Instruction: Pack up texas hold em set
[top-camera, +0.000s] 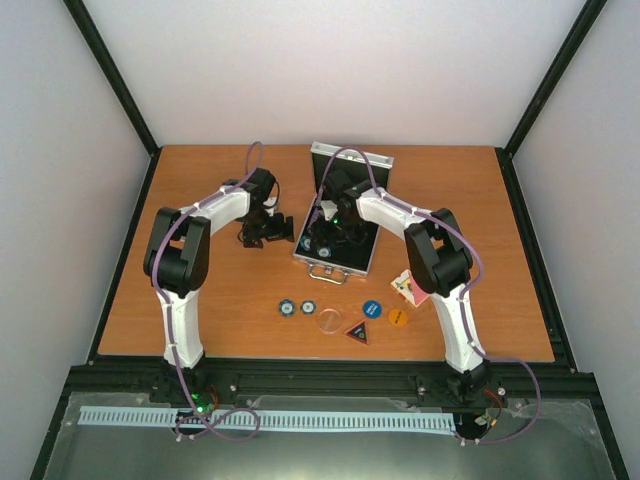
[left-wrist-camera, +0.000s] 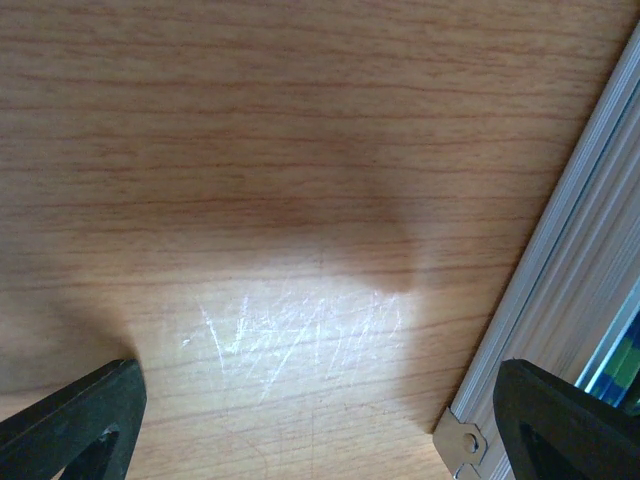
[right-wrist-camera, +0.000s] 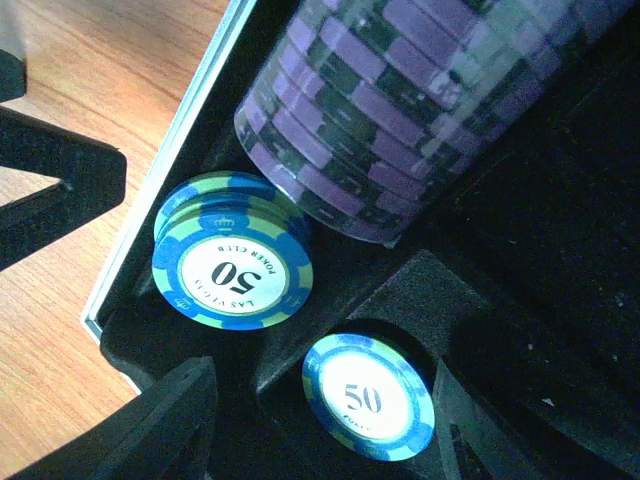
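The silver case lies open mid-table, its lid upright at the back. My right gripper hangs over its black lining. In the right wrist view that gripper is open, and a blue 50 chip lies in a foam recess between the fingers. Beside it sit a short stack of blue-green chips and a row of purple chips. My left gripper is open over bare wood just left of the case; its fingers hold nothing, and the case's edge runs along the right.
On the table in front of the case lie two chips, a clear disc, a triangular button, a blue round button and an orange one. The card deck sits against the right arm.
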